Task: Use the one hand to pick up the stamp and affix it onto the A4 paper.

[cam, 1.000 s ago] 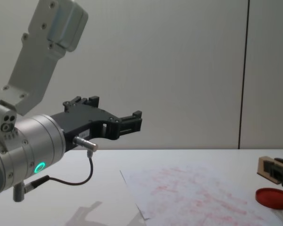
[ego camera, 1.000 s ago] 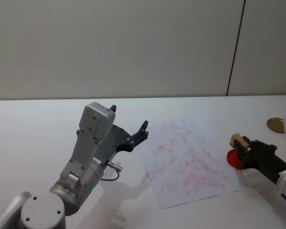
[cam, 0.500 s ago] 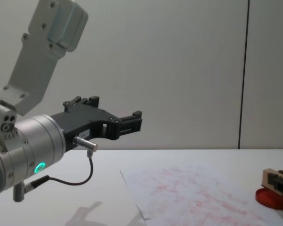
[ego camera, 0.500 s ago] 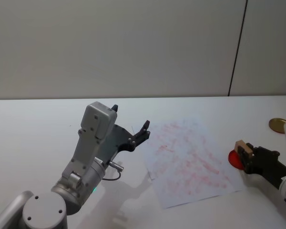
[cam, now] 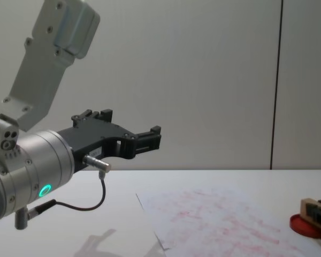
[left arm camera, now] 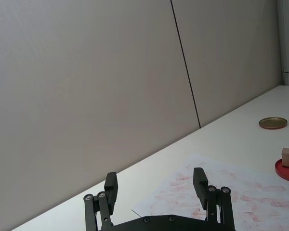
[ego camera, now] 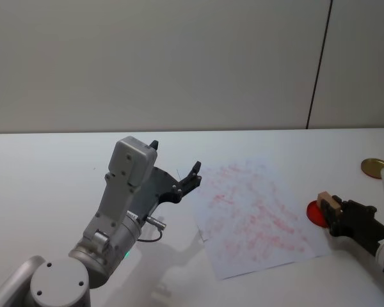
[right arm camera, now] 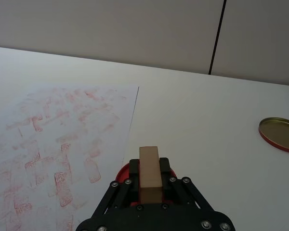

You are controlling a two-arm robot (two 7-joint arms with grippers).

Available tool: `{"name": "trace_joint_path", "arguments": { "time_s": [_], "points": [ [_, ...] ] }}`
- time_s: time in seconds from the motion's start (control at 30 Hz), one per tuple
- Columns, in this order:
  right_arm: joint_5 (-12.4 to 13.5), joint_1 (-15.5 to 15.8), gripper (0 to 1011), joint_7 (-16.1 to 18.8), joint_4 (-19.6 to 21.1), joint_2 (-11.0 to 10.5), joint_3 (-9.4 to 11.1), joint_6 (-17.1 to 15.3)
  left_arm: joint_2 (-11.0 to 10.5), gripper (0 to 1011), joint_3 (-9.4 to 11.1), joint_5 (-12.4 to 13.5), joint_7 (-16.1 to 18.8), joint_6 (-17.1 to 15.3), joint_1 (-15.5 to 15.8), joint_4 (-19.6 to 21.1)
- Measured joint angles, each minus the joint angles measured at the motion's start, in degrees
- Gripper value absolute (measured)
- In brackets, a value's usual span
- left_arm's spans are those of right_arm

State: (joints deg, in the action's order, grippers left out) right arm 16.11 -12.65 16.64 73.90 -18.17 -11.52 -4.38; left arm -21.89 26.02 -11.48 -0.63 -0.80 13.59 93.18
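The right hand, a black two-fingered gripper with blocky jaws [right arm camera: 150, 185], is clamped on the small light tan wooden stamp block [right arm camera: 150, 173], which lies lengthwise between the jaws and sits right down on the flat round red ink pad [right arm camera: 123, 174], so it looks like the robot is setting the stamp down there, about to let go of it. The pad lies just off the right edge of the big white A4 paper covered in faint red-pink stamp marks [ego camera: 256, 217], which probably keeps the trip from pad to paper short. From the chest view the stamp [cam: 308, 210] reads as low on the pad [cam: 305, 225], not lifted. The left gripper [ego camera: 176, 173] hangs idle in the air over the table left of the paper, fingers spread wide and gripping nothing. A round brass-coloured lid [ego camera: 373, 167] lies farther back on the right, well apart from the pad. Everything rests on a plain white table [ego camera: 45, 173], with a bare grey wall [ego camera: 147, 64] behind, split by one dark vertical seam.
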Motion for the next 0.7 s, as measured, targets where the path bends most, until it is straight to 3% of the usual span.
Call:
{"name": "trace_joint_path", "arguments": {
  "time_s": [0.13,0.53,0.7],
  "points": [
    [-0.1,-0.1,305,0.1,-0.2,0.0,0.0,-0.1,0.0,993,0.0,0.0,0.0,0.0,0.0,0.0],
    [0.0,-0.1,735,0.1,-0.2,0.1,0.0,0.6,0.0,993,0.0,0.0,0.0,0.0,0.0,0.0],
    [0.0,0.2,861,0.0,0.9,0.0,0.1,1.7,0.0,993,0.0,0.0,0.0,0.0,0.0,0.0]
  ]
}}
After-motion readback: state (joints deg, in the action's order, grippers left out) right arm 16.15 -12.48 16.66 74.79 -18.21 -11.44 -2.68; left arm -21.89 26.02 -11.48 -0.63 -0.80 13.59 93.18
